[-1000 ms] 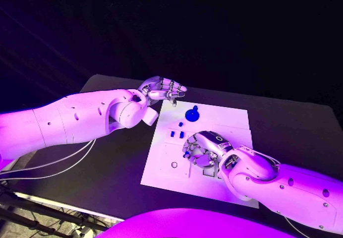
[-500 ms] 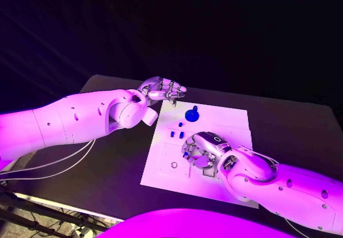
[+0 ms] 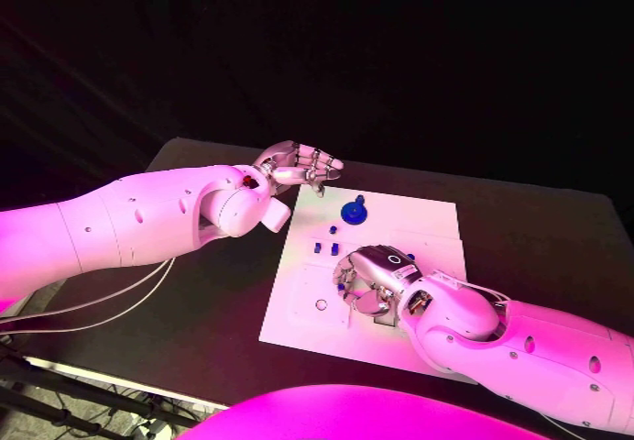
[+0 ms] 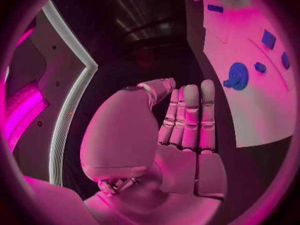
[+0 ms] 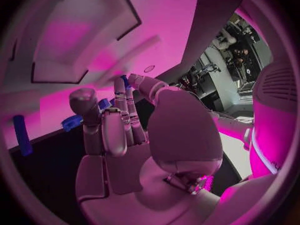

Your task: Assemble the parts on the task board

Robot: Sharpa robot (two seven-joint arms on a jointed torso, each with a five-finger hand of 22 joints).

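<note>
Right hand [image 3: 374, 282] is curled over the task board [image 3: 409, 220] centre, a small blue part [image 5: 125, 81] apparently pinched at its fingertips for seating. Left hand [image 3: 301, 165], fingers closed and empty, is parked off the board's 11 o'clock corner. Blue gear [image 3: 355, 212] is seated at 12 o'clock.

The right hand [image 3: 374, 282] covers the middle of the task board [image 3: 409, 220]; whether its fingers hold a blue part there cannot be told.

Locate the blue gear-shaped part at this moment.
In the head view the blue gear-shaped part stands on the task board near its far edge, just right of the left hand.
</note>
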